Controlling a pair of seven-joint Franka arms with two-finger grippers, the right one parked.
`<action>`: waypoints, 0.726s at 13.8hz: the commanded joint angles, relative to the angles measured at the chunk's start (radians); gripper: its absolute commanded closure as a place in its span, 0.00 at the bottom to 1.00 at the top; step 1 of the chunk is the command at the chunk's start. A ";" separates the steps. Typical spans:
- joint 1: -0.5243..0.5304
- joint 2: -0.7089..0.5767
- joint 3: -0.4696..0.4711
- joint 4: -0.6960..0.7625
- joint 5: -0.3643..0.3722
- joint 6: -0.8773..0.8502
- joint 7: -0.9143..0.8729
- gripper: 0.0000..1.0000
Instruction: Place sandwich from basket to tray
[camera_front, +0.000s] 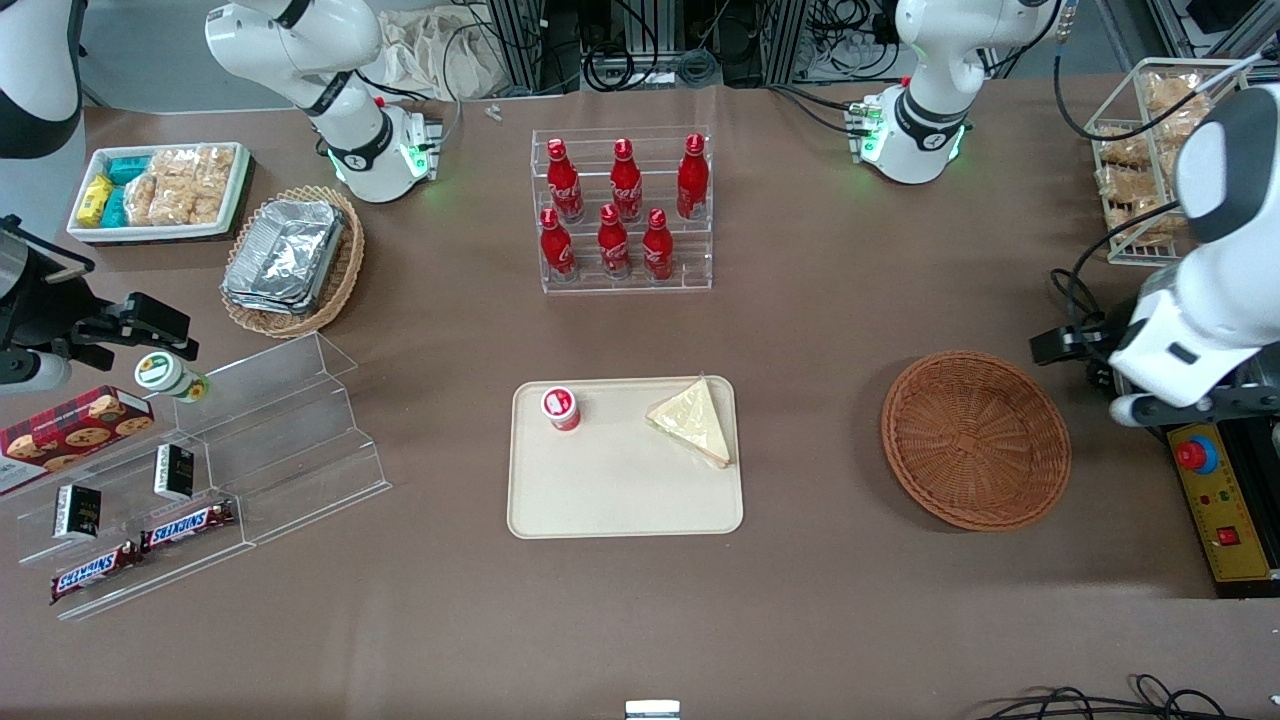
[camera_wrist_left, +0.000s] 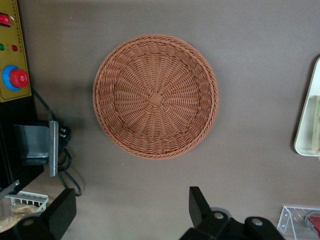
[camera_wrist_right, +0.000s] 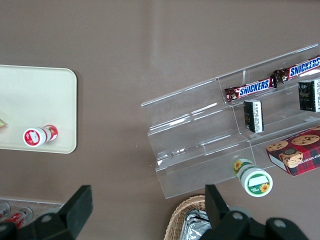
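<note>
With pincer (camera_wrist_left: 132, 215) agape above woven basket (camera_wrist_left: 155, 96)

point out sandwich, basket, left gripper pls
sandwich (camera_front: 692, 420), front view, middle of its bread face, on the tray.
basket (camera_wrist_left: 156, 96), left wrist view, woven centre, nothing in it.
left gripper (camera_wrist_left: 127, 210), left wrist view, midway between its open fingertips, above the table beside the basket.

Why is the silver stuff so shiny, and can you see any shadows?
In the front view, the foil containers glare because crinkled metal bounces the overhead light. The basket and tray throw only faint, soft shadows, and so does the sandwich. In the left wrist view, the basket's weave looks sharp, while the open gripper close to the lens is dark.
</note>
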 joint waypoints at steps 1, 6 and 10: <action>-0.007 -0.036 0.028 -0.035 -0.023 0.036 0.039 0.00; -0.007 0.010 0.030 0.032 -0.027 0.056 0.030 0.00; -0.007 0.015 0.030 0.052 -0.024 0.051 0.025 0.00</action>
